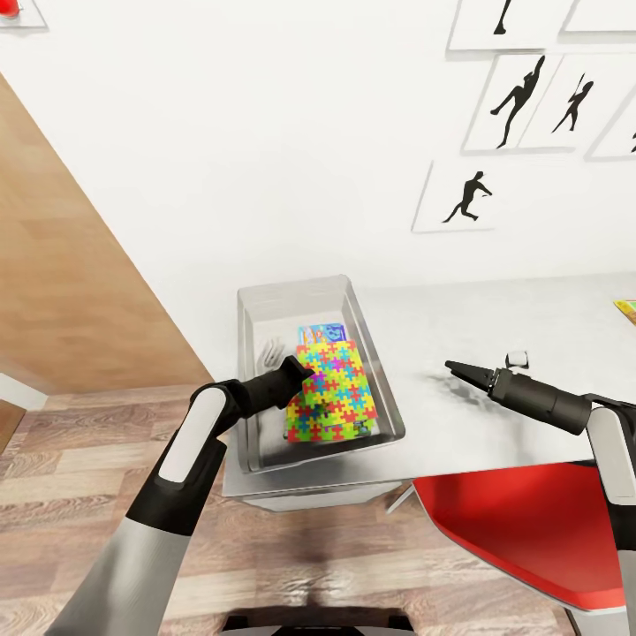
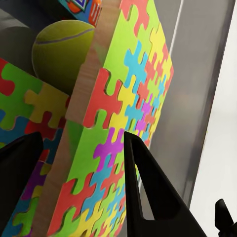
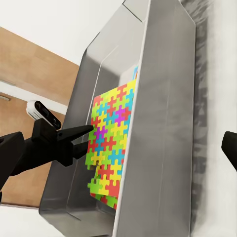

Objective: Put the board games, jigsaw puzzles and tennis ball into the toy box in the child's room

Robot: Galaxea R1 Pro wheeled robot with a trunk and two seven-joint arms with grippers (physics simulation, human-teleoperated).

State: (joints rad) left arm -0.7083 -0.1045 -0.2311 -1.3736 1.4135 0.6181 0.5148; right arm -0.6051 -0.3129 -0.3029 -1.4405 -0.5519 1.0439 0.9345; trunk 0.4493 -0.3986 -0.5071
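My left claw [image 1: 300, 382] open around puzzle [image 1: 340, 384] edge, tilted inside toy box [image 1: 291, 300] beside tennis ball [image 2: 61, 47]; right claw [image 1: 459, 369] open, idle; next: withdraw

The toy box [image 1: 249, 305] looks like smooth grey plastic with a soft sheen, light catching along its rim. The puzzle [image 1: 334, 386] in it has a matt, brightly printed face; in the left wrist view its edge [image 2: 81, 94] shows pale wood grain. The ball [image 2: 60, 49] is fuzzy, felt-like. The left claw [image 2: 84, 182] is matt black, like hard plastic. The counter [image 1: 530, 336] is smooth, matt light grey. The floor [image 1: 79, 477] is grained wood plank. The chair seat [image 1: 521, 521] is glossy red.
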